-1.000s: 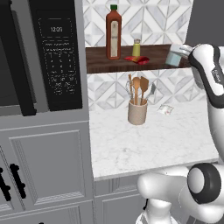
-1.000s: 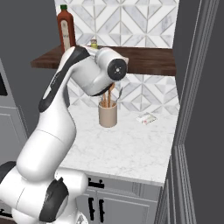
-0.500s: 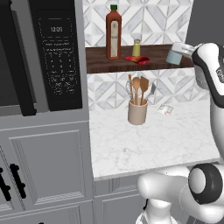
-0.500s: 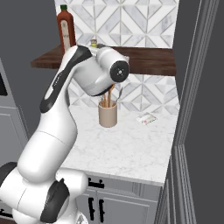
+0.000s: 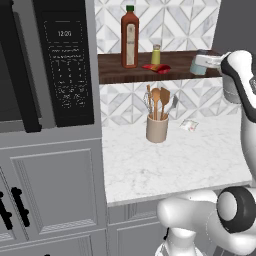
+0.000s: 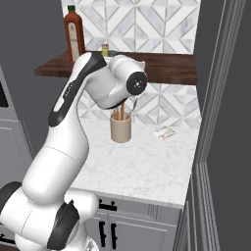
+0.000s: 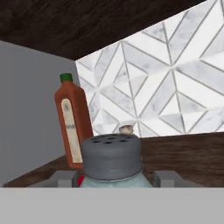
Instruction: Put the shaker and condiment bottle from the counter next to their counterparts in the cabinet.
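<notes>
My gripper [image 7: 114, 179] is shut on the teal shaker [image 5: 201, 62], whose grey cap [image 7: 111, 154] sits between my fingertips [image 7: 65, 177]. I hold it upright over the right end of the dark wooden cabinet shelf [image 5: 115, 70]; whether it touches the board I cannot tell. Further left on the shelf stand the tall red bottle with green cap [image 5: 129, 37] and the yellow-green shaker [image 5: 156, 54]. The flat red condiment bottle [image 5: 156, 67] lies beside them. The hand view looks along the shelf at the tall bottle [image 7: 72, 127]. The marble counter [image 5: 175, 160] lies below.
A beige crock of wooden utensils [image 5: 157, 127] stands on the counter under the shelf, with a small white packet [image 5: 189, 125] to its right. A black microwave [image 5: 65, 60] is at the left and a dark wall panel [image 6: 220, 98] at the right.
The gripper with the shaker has edged slightly right along the shelf. The things on the shelf and counter have not moved.
</notes>
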Controlling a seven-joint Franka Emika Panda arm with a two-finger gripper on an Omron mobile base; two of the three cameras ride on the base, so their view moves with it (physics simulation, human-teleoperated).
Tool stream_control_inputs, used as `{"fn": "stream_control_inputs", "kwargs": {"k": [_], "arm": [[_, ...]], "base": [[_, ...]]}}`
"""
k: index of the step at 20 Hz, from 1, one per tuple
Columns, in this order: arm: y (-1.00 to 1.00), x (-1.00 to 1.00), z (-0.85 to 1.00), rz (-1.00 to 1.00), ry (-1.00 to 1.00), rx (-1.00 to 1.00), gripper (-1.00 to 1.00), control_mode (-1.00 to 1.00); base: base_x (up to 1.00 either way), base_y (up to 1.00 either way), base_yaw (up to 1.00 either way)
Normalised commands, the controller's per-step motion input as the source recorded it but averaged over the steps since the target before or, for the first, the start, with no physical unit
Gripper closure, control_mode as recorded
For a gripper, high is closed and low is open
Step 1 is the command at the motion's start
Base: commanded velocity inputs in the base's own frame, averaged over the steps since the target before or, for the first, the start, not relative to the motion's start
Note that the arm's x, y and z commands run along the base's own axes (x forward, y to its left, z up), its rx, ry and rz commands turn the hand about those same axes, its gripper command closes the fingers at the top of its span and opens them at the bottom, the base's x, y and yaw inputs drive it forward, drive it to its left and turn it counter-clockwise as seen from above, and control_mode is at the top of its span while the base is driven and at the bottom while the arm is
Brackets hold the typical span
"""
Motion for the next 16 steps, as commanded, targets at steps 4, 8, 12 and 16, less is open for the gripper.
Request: {"fn": "stream_control_inputs", "kwargs": {"k": [4, 8, 12, 16], "arm": [[0.0, 0.0, 0.0, 0.01, 0.0, -0.04, 1.0, -1.0], [0.0, 0.0, 0.0, 0.01, 0.0, 0.0, 1.0, -1.0], [0.0, 0.01, 0.0, 0.1, -0.03, 0.0, 1.0, -1.0], [0.01, 0.14, 0.0, 0.12, -0.02, 0.0, 1.0, -1.0]], "base": [[0.0, 0.0, 0.0], [0.0, 0.0, 0.0], [0.0, 0.0, 0.0], [0.0, 0.0, 0.0]]}}
